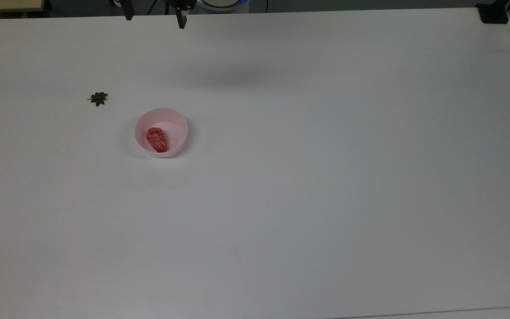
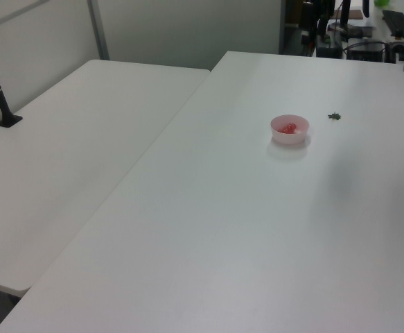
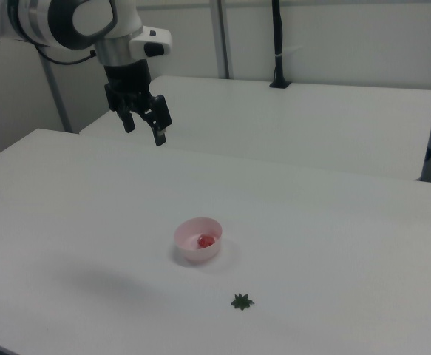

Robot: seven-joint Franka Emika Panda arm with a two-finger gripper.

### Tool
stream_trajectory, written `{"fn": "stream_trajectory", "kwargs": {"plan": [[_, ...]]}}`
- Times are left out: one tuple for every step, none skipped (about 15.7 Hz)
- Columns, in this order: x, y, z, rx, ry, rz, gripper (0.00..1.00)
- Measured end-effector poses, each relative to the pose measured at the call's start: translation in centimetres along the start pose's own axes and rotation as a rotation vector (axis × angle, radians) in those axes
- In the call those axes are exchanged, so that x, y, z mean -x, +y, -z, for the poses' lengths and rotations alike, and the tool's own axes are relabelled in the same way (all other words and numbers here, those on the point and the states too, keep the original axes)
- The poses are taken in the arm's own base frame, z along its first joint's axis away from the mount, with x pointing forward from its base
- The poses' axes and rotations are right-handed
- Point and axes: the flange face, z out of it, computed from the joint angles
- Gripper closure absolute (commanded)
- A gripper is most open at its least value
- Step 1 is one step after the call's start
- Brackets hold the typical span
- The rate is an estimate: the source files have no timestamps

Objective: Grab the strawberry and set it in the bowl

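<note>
Inside the bowl [image 1: 161, 132], toward its 8 o'clock wall in the top view, lies the strawberry [image 1: 157, 139]; the gripper [image 3: 144, 125] hangs high above, jaws wide, empty. Placement looks complete; no further move seems needed.

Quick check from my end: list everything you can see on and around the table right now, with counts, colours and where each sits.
strawberry: one, glossy red, lying inside the bowl.
bowl: one, pale pink, on the table, toward the top view's left.
leaf piece: one, dark green, star-shaped, on the table apart from the bowl, to the top view's upper left of it.
table: one, white, holding the bowl and the leaf piece.
second table: one, white, alongside at the left view's left.
hand: one, black, open, raised high above the table, holding nothing.
</note>
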Motion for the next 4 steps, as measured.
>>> {"fn": "stream_trajectory", "kwargs": {"plan": [[-0.03,0.02,0.02,0.0,0.002,0.011,0.0],[-0.04,0.02,0.03,0.0,0.003,0.016,0.0],[-0.09,0.02,0.06,-0.001,0.008,0.019,0.0],[-0.18,-0.01,0.13,-0.001,0.016,0.021,0.0]]}}
